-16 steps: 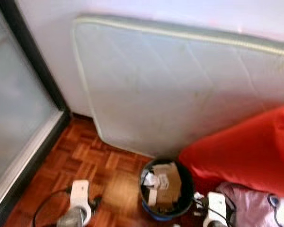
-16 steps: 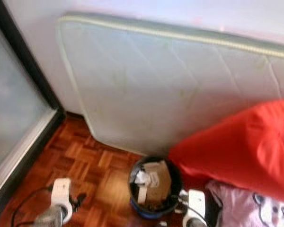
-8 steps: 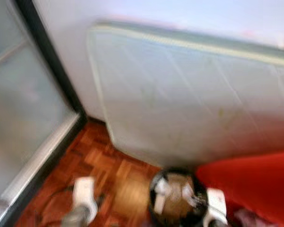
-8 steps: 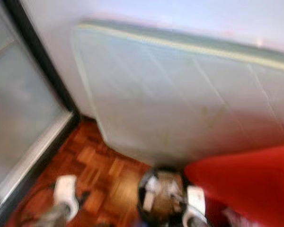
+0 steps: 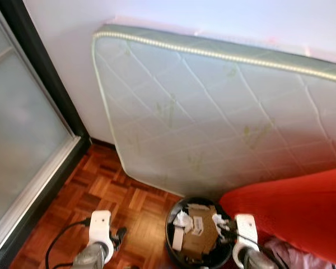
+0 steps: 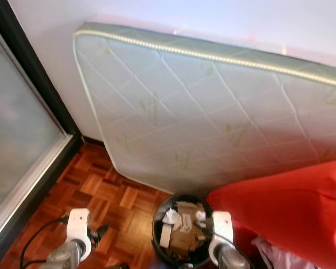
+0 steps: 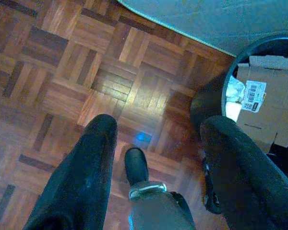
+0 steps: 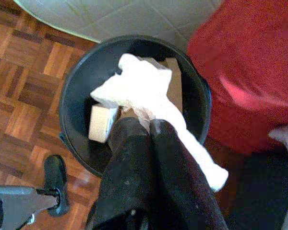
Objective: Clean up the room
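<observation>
My right gripper [image 8: 146,125] is pinched tight on a crumpled white tissue [image 8: 144,98], hanging directly over the black bin [image 8: 77,91] (cardboard already inside). My left gripper [image 7: 156,139] hangs spread wide and empty above the parquet floor [image 7: 62,76] beside it. Behind the bin I see a mattress [image 5: 213,106] leaning against the wall.

Even, bright daylight in both head views; the mattress [image 5: 213,117] is sharp, its stitching clear, with soft pink fringing along the top edge. A blue cast tints the left wrist view, with glare on the parquet floor [image 7: 139,96]. The black fingers [image 8: 134,187] sit close and soft-focused.
</observation>
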